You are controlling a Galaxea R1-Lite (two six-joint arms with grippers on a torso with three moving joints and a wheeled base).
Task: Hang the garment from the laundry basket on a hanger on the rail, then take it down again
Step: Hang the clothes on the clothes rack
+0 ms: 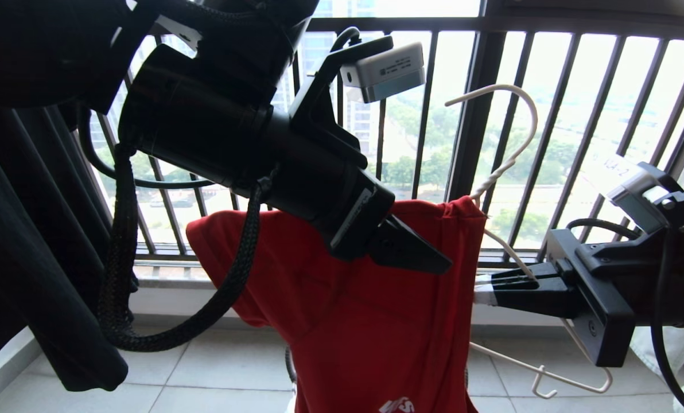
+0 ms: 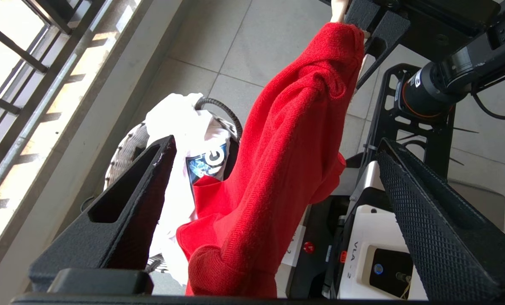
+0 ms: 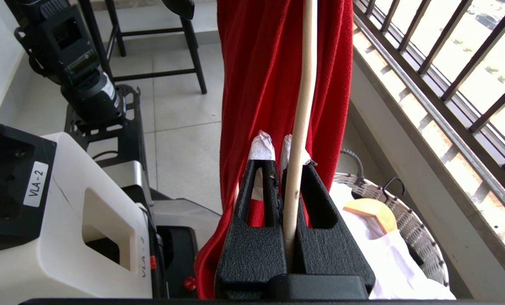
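Above the basket [image 3: 409, 220], the right gripper [image 1: 482, 289] clamps the hanger [image 1: 505, 166] carrying the T-shirt [image 1: 365, 298]; the left gripper [image 2: 273, 182] stands apart around the cloth. Risk: only one shoulder is seated, so the T-shirt may slide off.

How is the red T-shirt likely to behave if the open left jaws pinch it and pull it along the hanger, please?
Probably floppy: the red T-shirt hangs in loose folds. Likely light, since the thin hanger carries it unbent. It may bunch rather than slide, as near its collar.
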